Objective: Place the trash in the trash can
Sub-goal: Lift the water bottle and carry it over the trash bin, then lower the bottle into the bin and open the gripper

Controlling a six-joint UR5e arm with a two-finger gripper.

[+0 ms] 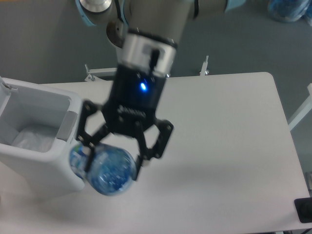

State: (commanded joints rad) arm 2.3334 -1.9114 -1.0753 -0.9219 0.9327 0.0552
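My gripper (114, 158) is high above the table, close to the camera, shut on the small clear bottle (105, 169) with a blue label. The bottle hangs between the fingers, its base toward the camera, just right of the trash can's near corner. The trash can (34, 134) is a large white boxy bin at the left with a grey panel on its right side. Inside it lies crumpled clear plastic (31, 138), likely the bag; I cannot make out a green strip.
The white table (229, 146) stretches to the right of the bin. The arm's base post (136, 58) stands behind the table's far edge. A dark object (304, 209) sits at the lower right corner.
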